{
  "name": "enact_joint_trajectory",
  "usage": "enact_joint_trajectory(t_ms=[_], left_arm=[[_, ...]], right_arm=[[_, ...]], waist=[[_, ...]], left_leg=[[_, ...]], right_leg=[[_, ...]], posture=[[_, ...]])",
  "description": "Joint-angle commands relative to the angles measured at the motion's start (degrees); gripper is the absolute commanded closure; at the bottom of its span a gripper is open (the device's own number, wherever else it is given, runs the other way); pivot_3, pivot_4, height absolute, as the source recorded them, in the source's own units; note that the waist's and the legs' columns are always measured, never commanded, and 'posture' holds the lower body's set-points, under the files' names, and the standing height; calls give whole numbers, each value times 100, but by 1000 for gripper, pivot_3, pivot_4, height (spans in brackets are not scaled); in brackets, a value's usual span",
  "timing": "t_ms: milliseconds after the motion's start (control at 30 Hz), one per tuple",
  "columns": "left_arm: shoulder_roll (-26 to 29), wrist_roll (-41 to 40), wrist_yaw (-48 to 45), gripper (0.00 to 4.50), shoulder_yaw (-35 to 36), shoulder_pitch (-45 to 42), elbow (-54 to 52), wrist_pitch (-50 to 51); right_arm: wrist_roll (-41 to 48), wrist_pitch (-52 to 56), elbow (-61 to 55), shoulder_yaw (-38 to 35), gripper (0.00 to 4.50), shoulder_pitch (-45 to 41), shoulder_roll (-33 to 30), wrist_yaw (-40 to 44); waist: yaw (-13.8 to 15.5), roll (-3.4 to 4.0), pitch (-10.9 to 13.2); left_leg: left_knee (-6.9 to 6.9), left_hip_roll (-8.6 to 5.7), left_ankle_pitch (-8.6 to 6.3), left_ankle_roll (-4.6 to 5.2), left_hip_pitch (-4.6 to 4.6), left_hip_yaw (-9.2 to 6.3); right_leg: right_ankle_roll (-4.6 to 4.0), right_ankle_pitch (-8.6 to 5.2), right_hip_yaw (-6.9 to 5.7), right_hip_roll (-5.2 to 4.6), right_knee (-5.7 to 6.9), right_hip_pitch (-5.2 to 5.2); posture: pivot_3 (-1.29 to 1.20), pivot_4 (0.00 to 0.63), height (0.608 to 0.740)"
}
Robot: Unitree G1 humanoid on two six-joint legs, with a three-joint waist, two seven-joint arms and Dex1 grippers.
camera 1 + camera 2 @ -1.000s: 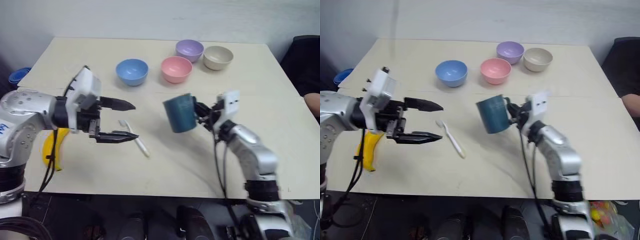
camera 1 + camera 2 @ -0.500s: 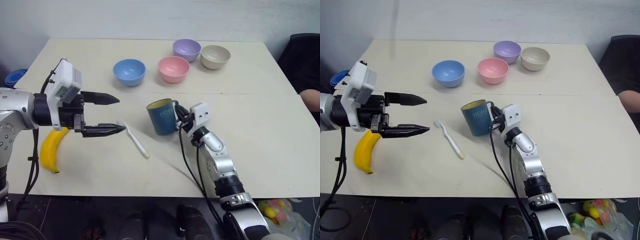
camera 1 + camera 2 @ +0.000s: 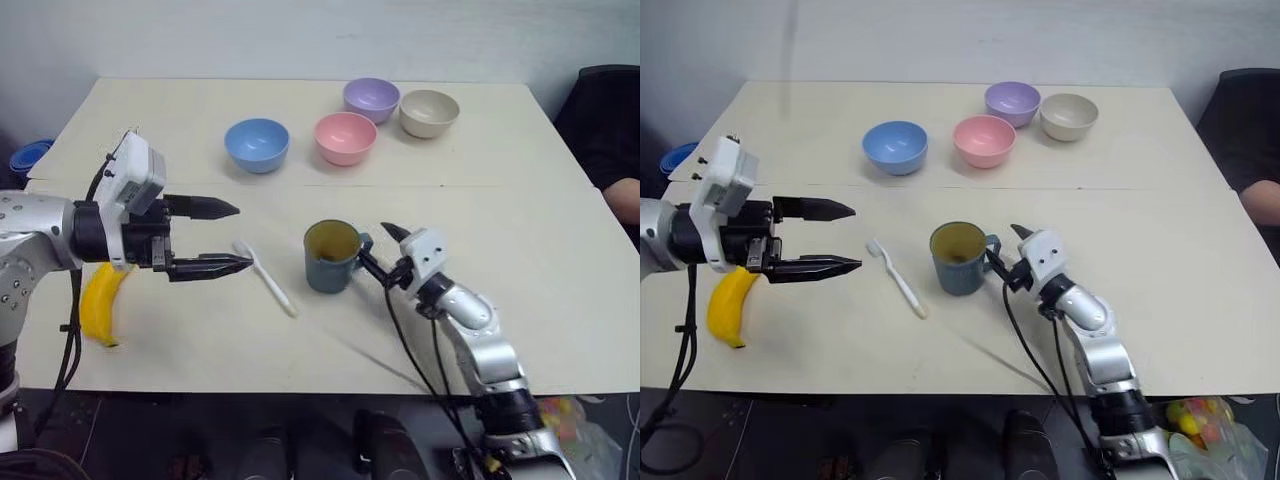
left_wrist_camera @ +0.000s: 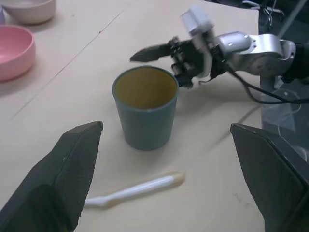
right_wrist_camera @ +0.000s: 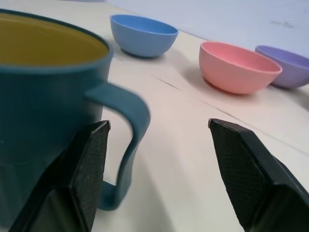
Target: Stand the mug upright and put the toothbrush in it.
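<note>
Banana: banana point(image 3: 98, 303) lay at the near left edge of the table point(image 3: 150, 110), partly behind the left arm, no part of the job.
Left gripper: left gripper point(image 3: 222, 237) hovered above the tabletop, its two fingers spread wide with nothing between them, tips aimed toward the toothbrush just beside it.
Toothbrush: toothbrush point(image 3: 268, 279) lay flat on the table between the left gripper and the mug, bristle head toward the left gripper, touched by neither arm.
Mug: mug point(image 3: 331, 257) stood upright mid-table, mouth up and empty, its small handle turned toward the right gripper.
Right gripper: right gripper point(image 3: 380, 254) sat just beside the handle, fingers parted to either side of it without pinching; whether a finger brushed it I couldn't tell.
Bowls: blue bowl point(image 3: 257, 144), pink bowl point(image 3: 345, 137), purple bowl point(image 3: 371, 99) and beige bowl point(image 3: 429, 112) stood in a row at the far side, well apart from the work.
Step in hand: standing the mug looked done, the right gripper letting go.
Next move: left gripper, I'd say, needed to drop onto the toothbrush's slim handle, close squarely, then lift it and lower it into the mug.
</note>
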Motion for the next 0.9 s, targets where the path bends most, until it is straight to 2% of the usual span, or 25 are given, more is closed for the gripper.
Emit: enact_joint_trajectory(t_ms=[33, 133, 167, 233, 333, 433, 500, 533, 667, 733, 800, 900], left_arm=[[-54, -377, 390, 0, 631, 440, -431, 349], [-334, -736, 1080, 0, 1097, 835, -636, 818], [-578, -956, 1541, 0, 1364, 985, -716, 1132], [-1149, -1357, 2613, 0, 1777, 1319, -1015, 1746], [-1804, -1909, 4008, 0, 1900, 1270, -1181, 2556], [-2358, -1202, 5314, 0, 1765, 880, -855, 3636], [-2863, -947, 6100, 0, 1647, 494, -665, 3914], [-3066, -960, 6349, 0, 1615, 331, -618, 3932], [-4629, -1406, 7506, 0, 1932, -727, -45, 3932], [-5131, -1564, 8265, 0, 1955, -938, 342, 3932], [-5434, -1818, 9017, 0, 1901, -1036, 599, 3932], [-5605, -2402, 10107, 0, 1923, -1130, 935, 3932]], right_arm=[[428, 719, -1148, -256, 1316, 388, -501, 362], [901, 1324, -1894, -624, 1316, 720, -1148, 755], [1390, 1689, -2185, -903, 1316, 845, -1479, 1050], [2679, 2513, -2714, -1677, 945, 1076, -2239, 1737], [4112, 3442, -3019, -2495, 37, 989, -2985, 1895], [5430, 4083, -3128, -3145, 11, 825, -3804, 2360], [6010, 4312, -3040, -3353, 11, 666, -4154, 2473], [6159, 4366, -2993, -3380, 11, 592, -4254, 2463], [6348, 4421, -2691, -3147, 11, 69, -4393, 2222], [6205, 4370, -2737, -2898, 11, -75, -4318, 2125], [6123, 4335, -2858, -2699, 11, -127, -4249, 2057], [6146, 4318, -2916, -2548, 11, -231, -4172, 1869]], waist=[[5, 1, 0], [21, 3, 2], [32, 0, 1], [81, 13, 8], [163, -7, 6], [239, -24, 5], [301, -27, 5], [314, -36, 1], [404, -98, -4], [426, -106, -7], [418, -108, -8], [414, -112, -6]], left_leg=[[-3, -2, 0, 0, 0, 0], [-4, -7, 1, 2, -1, 1], [-4, -11, 2, 6, 0, 1], [-3, -17, 6, 13, 4, -2], [-3, -20, 5, 19, 17, -18], [-3, -16, 5, 14, 35, -23], [-15, -36, 8, 21, 52, -15], [-22, -36, 8, 22, 59, -12], [-26, -44, 10, 24, 50, -13], [-27, -46, 9, 24, 49, -8], [-38, -46, 8, 21, 52, -3], [-49, -43, 8, 15, 51, 0]], right_leg=[[0, 0, 1, -1, -3, 0], [0, 0, 3, -12, -6, 0], [0, 0, 5, -18, -4, 1], [4, 2, 8, -29, -2, 7], [5, 3, 29, -48, -9, 28], [4, 3, 31, -49, -11, 45], [5, 3, 39, -50, -27, 54], [6, 3, 40, -48, -27, 60], [15, 9, 37, -50, -26, 59], [20, 12, 37, -51, -37, 59], [22, 13, 33, -49, -46, 56], [22, 13, 4, -42, -47, 40]], posture=[[0, 150, 740], [0, 150, 740], [0, 150, 740], [0, 150, 740], [0, 150, 740], [0, 150, 740], [0, 150, 740], [0, 150, 740], [0, 150, 740], [0, 150, 740], [0, 150, 740], [0, 150, 740]])
